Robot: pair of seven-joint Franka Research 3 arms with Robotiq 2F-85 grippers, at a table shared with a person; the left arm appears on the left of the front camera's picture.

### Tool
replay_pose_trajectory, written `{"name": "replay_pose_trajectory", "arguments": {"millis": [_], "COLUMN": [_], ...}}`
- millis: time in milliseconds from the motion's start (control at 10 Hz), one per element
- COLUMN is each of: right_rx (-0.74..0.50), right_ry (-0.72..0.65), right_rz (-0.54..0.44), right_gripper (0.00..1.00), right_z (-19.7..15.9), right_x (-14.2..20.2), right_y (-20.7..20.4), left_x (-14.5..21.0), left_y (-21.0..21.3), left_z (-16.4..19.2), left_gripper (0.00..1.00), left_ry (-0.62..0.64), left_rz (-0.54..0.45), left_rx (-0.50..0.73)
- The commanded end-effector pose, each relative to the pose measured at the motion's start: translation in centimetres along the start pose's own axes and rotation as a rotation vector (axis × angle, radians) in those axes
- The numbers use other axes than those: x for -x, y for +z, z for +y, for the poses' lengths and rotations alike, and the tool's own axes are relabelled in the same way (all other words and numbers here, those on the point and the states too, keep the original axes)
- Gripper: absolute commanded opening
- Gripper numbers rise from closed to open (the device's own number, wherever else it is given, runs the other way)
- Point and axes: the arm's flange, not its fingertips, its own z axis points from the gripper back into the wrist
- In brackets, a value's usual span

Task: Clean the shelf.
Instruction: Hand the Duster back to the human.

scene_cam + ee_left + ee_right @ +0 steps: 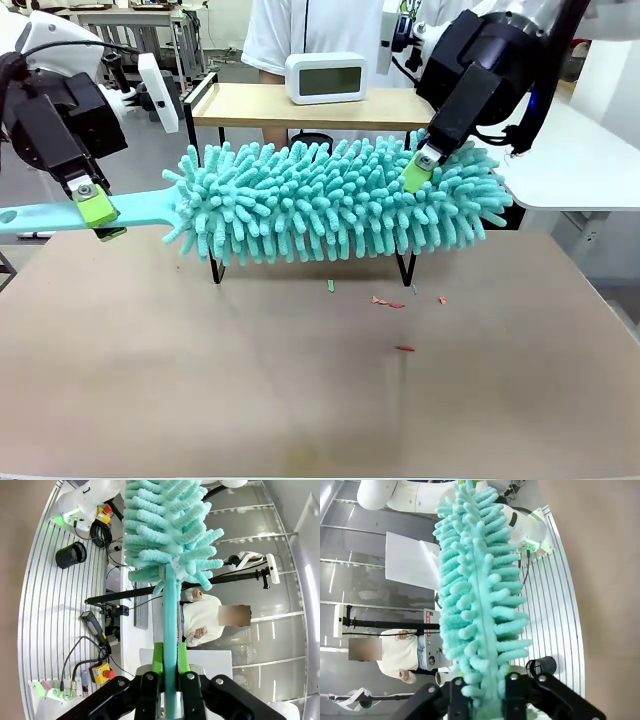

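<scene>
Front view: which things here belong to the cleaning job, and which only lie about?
For the job:
- shelf
- duster, handle in the left pincer, head in the right pincer

Lying about:
- clock on the shelf
- red scraps on the table

My table (300,400) has a plain brownish top, and the shelf (240,104) stands on it toward the far side, two of its thin black legs planted on the surface near the middle. The shelf's upper light wooden board carries a white digital clock (326,77), upright and facing me. On the tabletop just in front of the shelf's legs lie a few small scraps: a pale green sliver (331,286), a couple of reddish bits (388,302) beside it, and another red scrap (405,348) a little nearer to me. A white table (575,165) stands off to my right
</scene>
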Motion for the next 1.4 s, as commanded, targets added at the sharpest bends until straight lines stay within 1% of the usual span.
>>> {"name": "replay_pose_trajectory", "arguments": {"millis": [0,200,300,400,500,600,700,800,900,1000,1100,1200,1300], "right_rx": [-0.004,-0.013,-0.013,-0.014,-0.014,-0.014,-0.019,-0.031,-0.042,-0.054,-0.069,-0.066,-0.041], "right_ry": [0.015,0.017,0.014,0.013,0.011,0.008,0.000,-0.004,-0.021,-0.038,-0.029,0.001,0.036], "right_rz": [0.032,0.035,0.033,0.032,0.030,0.025,0.015,0.004,-0.016,-0.040,-0.102,-0.202,-0.336], "right_gripper": [0.00,0.00,0.00,0.00,0.00,0.00,0.00,0.00,0.00,0.00,0.00,0.00,0.00], "right_z": [0.2,0.1,0.1,0.2,0.2,0.2,0.0,-0.4,-0.9,-1.3,-1.1,-0.1,1.4], "right_x": [-0.1,-0.2,-0.1,-0.1,-0.1,0.0,0.2,0.6,1.2,2.5,4.3,6.7,9.6], "right_y": [0.4,0.4,0.4,0.4,0.5,0.7,1.0,1.4,1.8,2.6,3.9,5.6,7.5], "left_x": [0.1,0.0,0.0,-0.1,0.0,0.5,1.2,2.5,4.5,7.4,10.2,12.9,15.1], "left_y": [0.1,0.1,0.2,0.1,0.3,0.7,1.4,2.6,4.5,6.8,8.7,9.9,10.6], "left_z": [-0.2,-0.1,-0.1,-0.1,-0.1,-0.3,-0.5,-0.8,-1.0,-1.4,-1.7,-2.1,-2.0], "left_gripper": [0.12,0.12,0.31,0.69,0.88,1.00,1.00,1.00,1.00,1.00,1.00,1.00,1.00], "left_ry": [-0.022,-0.019,-0.012,-0.006,-0.006,-0.017,-0.020,-0.022,-0.010,-0.004,0.017,-0.039,-0.062], "left_rz": [-0.024,-0.022,-0.019,-0.005,-0.018,-0.046,-0.090,-0.161,-0.291,-0.497,-0.745,-0.937,-1.101], "left_rx": [0.013,0.011,0.012,0.008,0.006,0.005,-0.006,-0.022,-0.072,-0.133,-0.251,-0.241,-0.278]}}
